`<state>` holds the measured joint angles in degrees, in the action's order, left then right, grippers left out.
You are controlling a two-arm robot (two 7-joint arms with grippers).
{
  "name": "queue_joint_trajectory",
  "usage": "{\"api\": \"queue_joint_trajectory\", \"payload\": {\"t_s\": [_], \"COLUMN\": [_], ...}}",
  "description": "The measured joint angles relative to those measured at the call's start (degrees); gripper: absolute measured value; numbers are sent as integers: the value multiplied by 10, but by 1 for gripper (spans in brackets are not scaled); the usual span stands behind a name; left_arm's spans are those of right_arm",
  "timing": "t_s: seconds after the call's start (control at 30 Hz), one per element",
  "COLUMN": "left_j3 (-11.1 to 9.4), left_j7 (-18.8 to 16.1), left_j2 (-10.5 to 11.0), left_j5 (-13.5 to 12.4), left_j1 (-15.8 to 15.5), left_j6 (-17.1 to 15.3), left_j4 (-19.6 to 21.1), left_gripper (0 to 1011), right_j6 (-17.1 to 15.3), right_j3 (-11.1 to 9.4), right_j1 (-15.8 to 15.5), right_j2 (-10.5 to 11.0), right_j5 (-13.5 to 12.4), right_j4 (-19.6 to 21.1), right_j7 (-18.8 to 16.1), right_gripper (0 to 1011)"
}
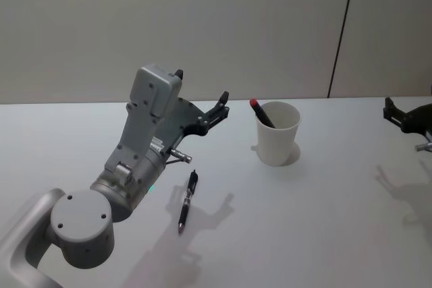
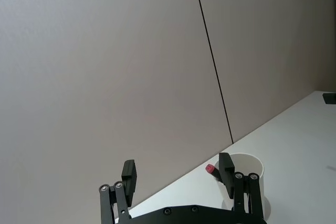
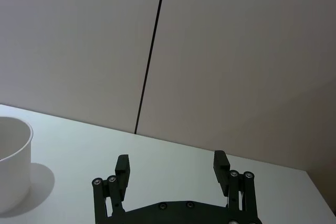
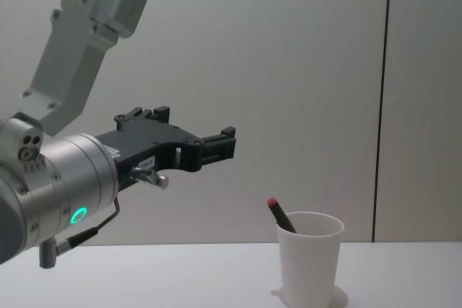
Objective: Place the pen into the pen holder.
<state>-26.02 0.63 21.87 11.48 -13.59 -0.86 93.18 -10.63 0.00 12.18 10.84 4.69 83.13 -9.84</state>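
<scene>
Plain pale wall behind a white table.
The wall is flat and grey-beige, split by one thin dark vertical seam running down to the table's far edge. The tabletop is smooth and matte, with soft shadows on it; the light seems to come from overhead.

Our left arm enters the head view at seven o'clock and stretches toward one o'clock, and the left gripper at its end points forward with its two black fingers spread wide apart. In the chest view it juts level from nine o'clock toward three o'clock, with a green light glowing on the wrist. Our right gripper sits at the three o'clock edge of the head view, its jaws parted too.
</scene>
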Motion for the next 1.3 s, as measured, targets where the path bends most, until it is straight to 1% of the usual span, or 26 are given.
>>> {"api": "queue_joint_trajectory", "payload": {"t_s": [0.23,0.3,0.53,0.73,0.77,0.83,1.3], "left_j3": [1,2,3,4,5,5,6], "left_j7": [1,1,2,2,2,1,-20], "left_j2": [-1,-2,-5,-9,-9,-9,-5], "left_j5": [3,8,24,50,58,64,120], "left_j1": [0,0,1,5,7,9,36], "left_j6": [-13,-22,-34,-42,-45,-48,-90], "left_j4": [1,2,2,0,0,0,14], "left_gripper": [1003,1003,1003,1003,1003,1003,1003], "right_j6": [-1,-1,-2,-2,-2,-2,-2], "right_j3": [0,-1,-1,-1,-1,-1,-1], "right_j1": [-1,-2,-2,-2,-2,-2,-3], "right_j2": [0,1,1,1,1,1,1], "right_j5": [1,1,2,2,2,2,2], "right_j4": [1,2,2,3,3,3,3], "right_j7": [0,1,1,1,1,1,1], "right_gripper": [1001,1001,1001,1001,1001,1001,1001]}}
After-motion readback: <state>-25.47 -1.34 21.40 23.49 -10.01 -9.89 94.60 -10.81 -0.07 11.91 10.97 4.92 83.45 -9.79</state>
